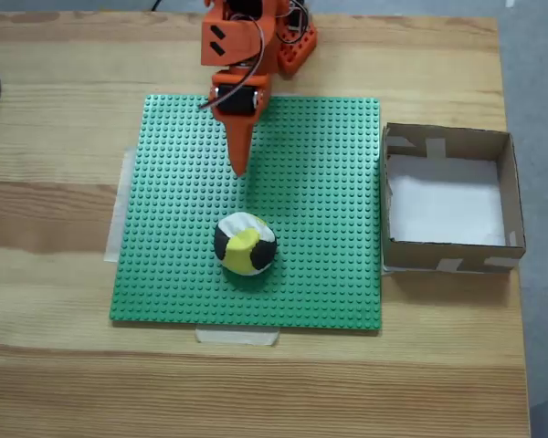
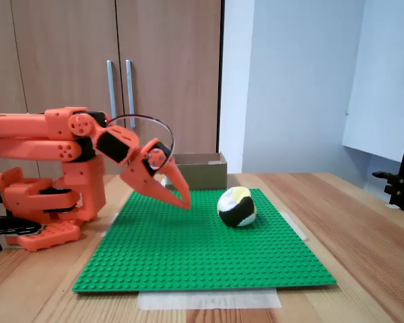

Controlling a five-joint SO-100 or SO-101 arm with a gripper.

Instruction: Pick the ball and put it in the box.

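The ball [image 1: 245,244], patched white, yellow and black, rests on the green studded baseplate [image 1: 320,182], near its front middle in a fixed view from above; it also shows in a fixed side view [image 2: 237,206]. The brown cardboard box [image 1: 502,196] with a white bottom stands right of the plate, and behind the plate in a fixed side view [image 2: 205,171]. My orange gripper [image 1: 238,169] hovers above the plate behind the ball, tips pointing down toward it [image 2: 184,201]. Its fingers lie together, holding nothing.
The plate is taped to a wooden table [image 1: 64,301]. The arm's orange base [image 2: 44,202] sits at the table's far edge. Wooden cabinet doors [image 2: 121,74] stand behind. A black stand [image 2: 400,182] is at the right edge of a fixed side view.
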